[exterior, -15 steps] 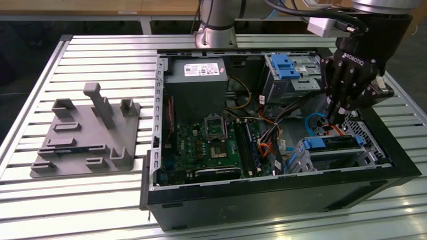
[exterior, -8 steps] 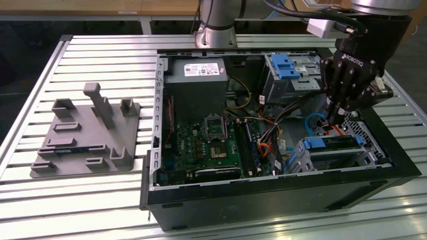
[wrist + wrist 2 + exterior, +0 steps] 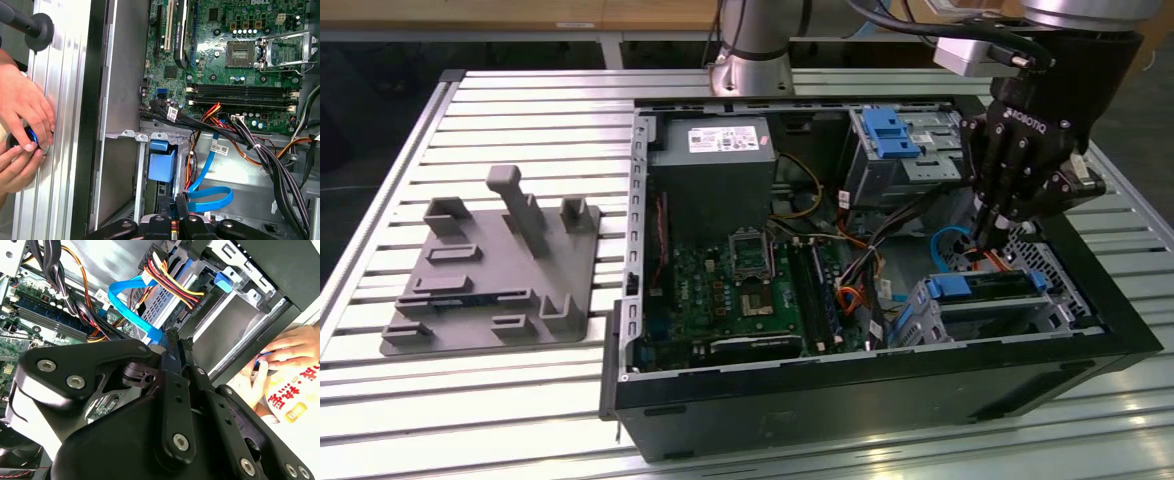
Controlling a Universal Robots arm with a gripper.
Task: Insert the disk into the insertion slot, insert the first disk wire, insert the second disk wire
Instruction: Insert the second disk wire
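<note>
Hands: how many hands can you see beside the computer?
2. Both are outside the computer case, over the slatted metal table. One hand and the other hand are close together, fingers on a small dark thing.

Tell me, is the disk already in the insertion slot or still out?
In. The disk lies inside the insertion slot, its blue carrier level with the cage's top.
</note>
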